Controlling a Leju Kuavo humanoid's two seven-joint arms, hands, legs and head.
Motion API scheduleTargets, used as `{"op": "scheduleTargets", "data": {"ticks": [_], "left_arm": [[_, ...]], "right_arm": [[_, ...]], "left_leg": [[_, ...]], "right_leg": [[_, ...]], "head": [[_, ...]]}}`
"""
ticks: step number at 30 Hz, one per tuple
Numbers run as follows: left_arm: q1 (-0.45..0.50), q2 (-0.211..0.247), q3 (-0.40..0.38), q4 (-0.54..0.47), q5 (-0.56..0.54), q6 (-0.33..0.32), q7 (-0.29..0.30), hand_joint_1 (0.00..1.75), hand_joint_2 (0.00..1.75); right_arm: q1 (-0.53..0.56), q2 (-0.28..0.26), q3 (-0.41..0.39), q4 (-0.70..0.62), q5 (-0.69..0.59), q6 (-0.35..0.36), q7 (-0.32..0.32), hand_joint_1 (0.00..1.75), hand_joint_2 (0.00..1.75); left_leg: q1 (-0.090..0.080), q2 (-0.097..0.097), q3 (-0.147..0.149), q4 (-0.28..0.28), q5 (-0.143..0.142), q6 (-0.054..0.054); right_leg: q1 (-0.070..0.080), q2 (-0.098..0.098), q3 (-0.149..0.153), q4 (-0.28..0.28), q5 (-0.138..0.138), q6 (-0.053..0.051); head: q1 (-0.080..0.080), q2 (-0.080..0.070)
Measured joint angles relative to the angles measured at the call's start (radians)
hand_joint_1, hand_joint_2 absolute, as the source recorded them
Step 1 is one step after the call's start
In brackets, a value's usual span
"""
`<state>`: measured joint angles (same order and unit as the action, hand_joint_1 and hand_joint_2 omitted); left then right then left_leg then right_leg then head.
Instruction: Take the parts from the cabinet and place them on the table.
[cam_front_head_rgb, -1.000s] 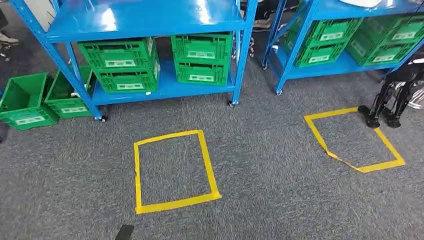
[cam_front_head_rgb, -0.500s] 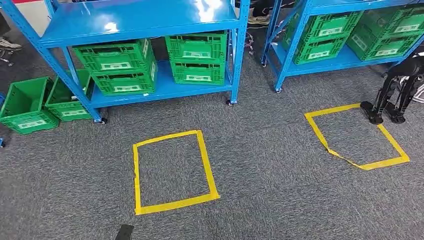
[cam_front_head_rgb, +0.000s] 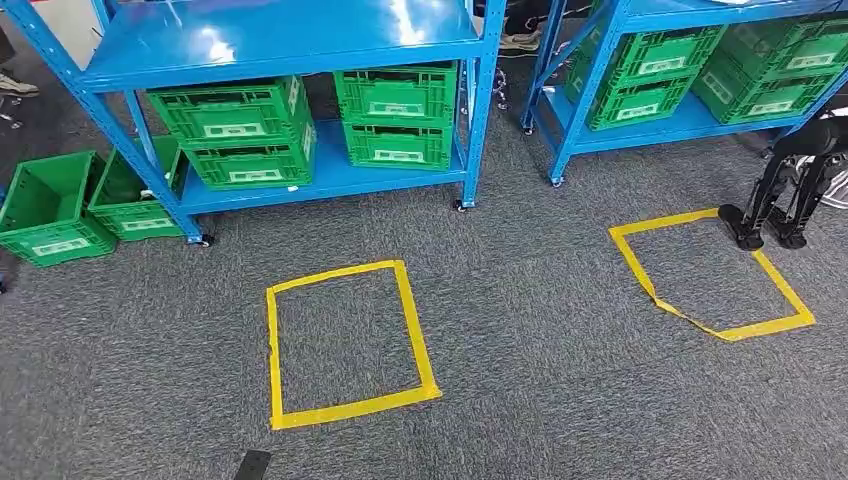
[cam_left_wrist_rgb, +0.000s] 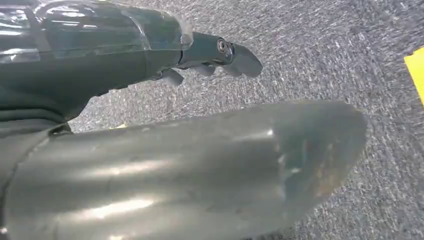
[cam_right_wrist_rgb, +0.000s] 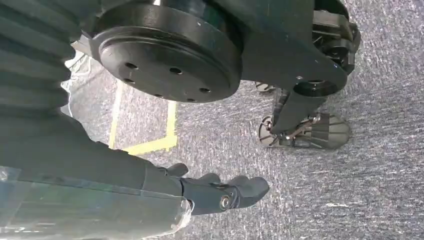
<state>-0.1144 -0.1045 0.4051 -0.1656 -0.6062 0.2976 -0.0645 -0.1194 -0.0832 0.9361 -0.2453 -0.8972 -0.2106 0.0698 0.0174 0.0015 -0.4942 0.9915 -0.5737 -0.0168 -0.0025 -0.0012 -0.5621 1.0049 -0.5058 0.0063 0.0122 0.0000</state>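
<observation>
Head view: a blue cabinet (cam_front_head_rgb: 300, 40) stands on grey carpet (cam_front_head_rgb: 540, 340), with four green crates (cam_front_head_rgb: 400, 115) stacked in pairs on its lower shelf. The parts themselves cannot be made out; whatever the crates hold is hidden. Left of the cabinet two more green floor crates (cam_front_head_rgb: 50, 205) sit on the carpet, and a second blue rack (cam_front_head_rgb: 690, 70) with crates stands to its right. In front of the cabinet lies a yellow tape square (cam_front_head_rgb: 345, 345).

Left wrist view: the left hand (cam_left_wrist_rgb: 210, 52) hangs over bare carpet, fingers loosely extended, holding nothing.

Right wrist view: the right hand (cam_right_wrist_rgb: 220, 192) likewise hangs over the carpet, fingers slightly apart and empty, well away from the cabinet.
</observation>
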Motion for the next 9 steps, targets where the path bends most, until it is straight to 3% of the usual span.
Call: {"op": "scheduleTargets", "data": {"ticks": [9], "left_arm": [[0.001,0.000,-0.004,0.000,-0.017,-0.014,0.050,0.00,0.00]], "right_arm": [[0.000,0.001,0.000,0.003,-0.004,0.022,0.047,0.00,1.75]], "left_leg": [[0.000,0.000,0.000,0.000,-0.001,0.001]], "right_leg": [[0.000,0.000,0.001,-0.002,0.001,0.001]], "head": [[0.000,0.000]]}}
